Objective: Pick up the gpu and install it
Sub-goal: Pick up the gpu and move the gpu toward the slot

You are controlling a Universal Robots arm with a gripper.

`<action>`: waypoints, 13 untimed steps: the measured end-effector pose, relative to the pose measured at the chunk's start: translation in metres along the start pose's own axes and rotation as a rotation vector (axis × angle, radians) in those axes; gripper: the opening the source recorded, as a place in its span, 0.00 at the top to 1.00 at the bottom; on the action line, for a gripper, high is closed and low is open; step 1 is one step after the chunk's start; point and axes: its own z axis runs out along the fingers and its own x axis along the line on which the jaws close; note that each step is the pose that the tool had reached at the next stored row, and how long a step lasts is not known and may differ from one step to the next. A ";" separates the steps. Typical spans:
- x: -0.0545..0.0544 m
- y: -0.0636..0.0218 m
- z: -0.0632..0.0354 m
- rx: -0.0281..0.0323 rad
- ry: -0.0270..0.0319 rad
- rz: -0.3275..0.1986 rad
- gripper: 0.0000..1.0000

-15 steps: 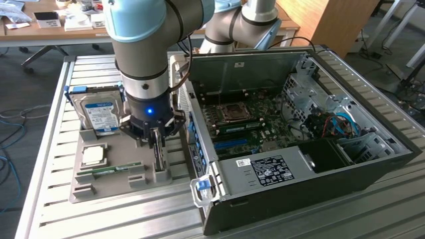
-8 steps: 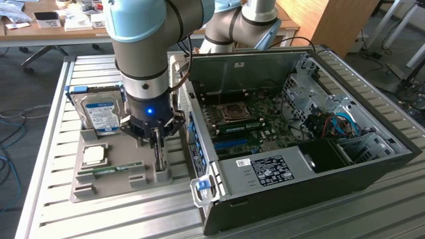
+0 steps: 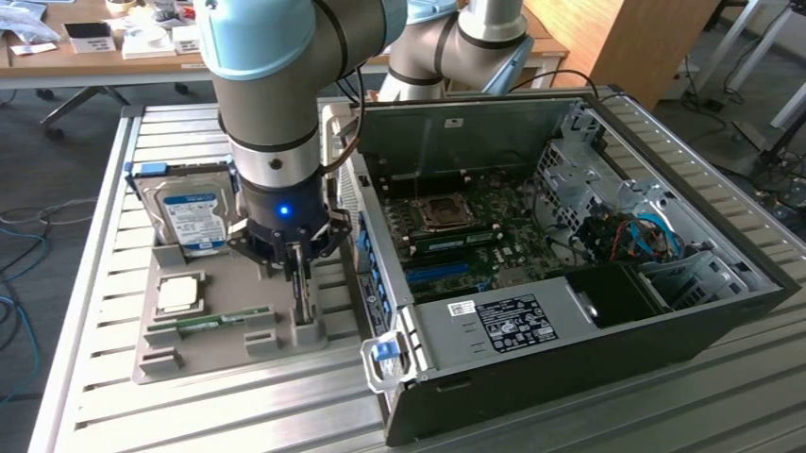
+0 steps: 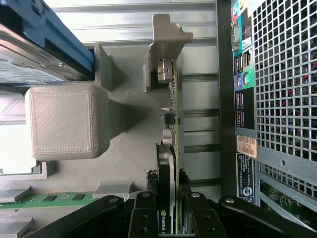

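- Between the jaws stands the gpu point(image 4: 166, 168), edge-on, its black cooler face towards one finger and its green board towards the other
- The gripper point(image 4: 167, 183) has its jaws drawn in narrow on the card, and the black fingers point(image 4: 144, 213) lie against both of its faces
- Seen from the exterior view, the gripper point(image 3: 294, 269) points straight down, with the gpu point(image 3: 300, 294) upright beneath it
- Under the jaws, the card's lower edge sits in a slot of the grey holder tray point(image 3: 214, 354), so it is not lifted out
- Beyond the fingertips, the card's far end with a metal connector rests against a grey upright of the tray point(image 4: 124, 148)
- On one side of the jaws, just beside them, is the open computer case point(image 3: 605, 359), its perforated rear panel point(image 4: 277, 74) near the card
- On the opposite side of the jaws, in the same tray, are the hard drive point(image 3: 189, 212) standing on edge, a square processor chip point(image 3: 176, 294) and the green memory stick point(image 3: 208, 321) also on edge
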 end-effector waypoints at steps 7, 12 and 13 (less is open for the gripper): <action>0.000 0.0000 0.0000 -0.0003 0.0007 -0.014 0.73; 0.000 0.0000 0.0000 -0.0013 0.0026 -0.056 0.73; 0.000 0.0000 0.0000 -0.0013 0.0026 -0.056 0.73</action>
